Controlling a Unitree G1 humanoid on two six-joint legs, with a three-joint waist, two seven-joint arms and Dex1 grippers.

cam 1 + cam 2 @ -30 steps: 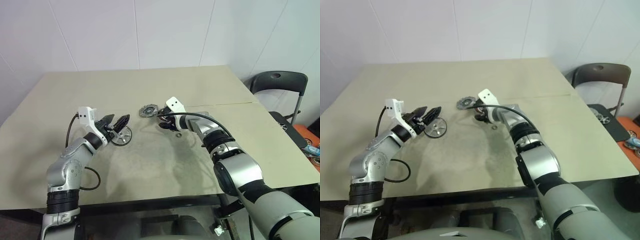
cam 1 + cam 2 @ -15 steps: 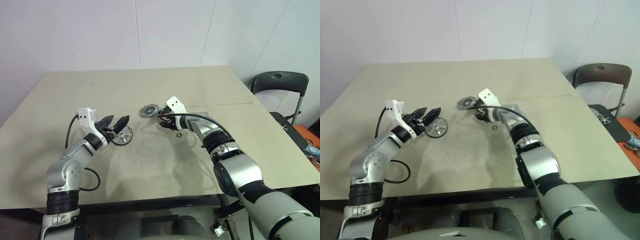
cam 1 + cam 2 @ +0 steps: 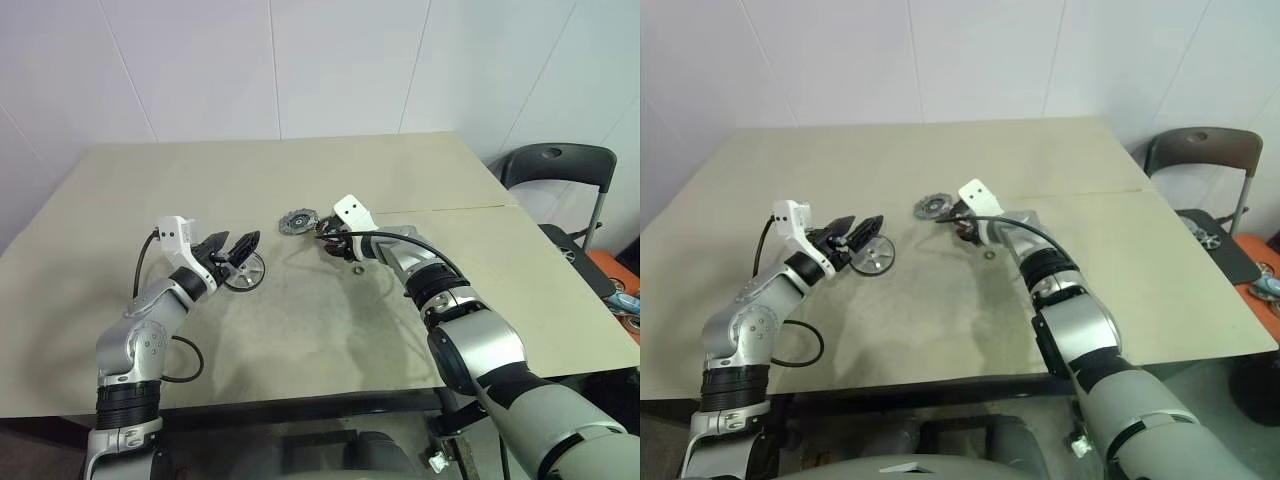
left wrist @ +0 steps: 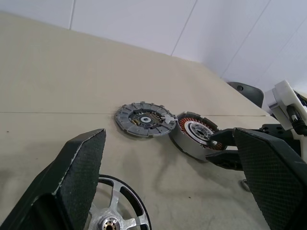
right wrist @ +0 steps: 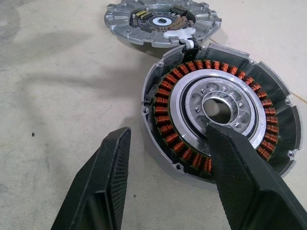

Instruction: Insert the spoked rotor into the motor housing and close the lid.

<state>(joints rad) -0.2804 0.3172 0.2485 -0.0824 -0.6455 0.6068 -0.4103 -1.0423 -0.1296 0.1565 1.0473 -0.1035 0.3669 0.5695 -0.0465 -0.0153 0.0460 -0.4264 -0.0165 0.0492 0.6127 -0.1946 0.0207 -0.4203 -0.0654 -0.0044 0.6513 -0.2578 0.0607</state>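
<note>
The spoked rotor (image 3: 245,273) lies flat on the table, a silver hub with spokes to a thin dark rim. My left gripper (image 3: 240,241) hovers just above it, open and holding nothing. The motor housing (image 5: 225,76), a silver ring lined with copper coils, is tilted up off the table. My right gripper (image 3: 328,241) is partly open around its near side, one finger (image 5: 240,182) over the hub and the other (image 5: 103,187) outside the rim. Its far edge meets the lid (image 5: 160,19), a grey ridged disc lying flat with its inner face up.
A small metal ring (image 3: 357,268) lies on the beige table (image 3: 300,340) just right of the housing. A seam crosses the tabletop on the right side. A dark chair (image 3: 556,168) stands beyond the table's right edge.
The right wrist has turned slightly with its fingers still apart. The left arm and the rotor have stayed where they were.
</note>
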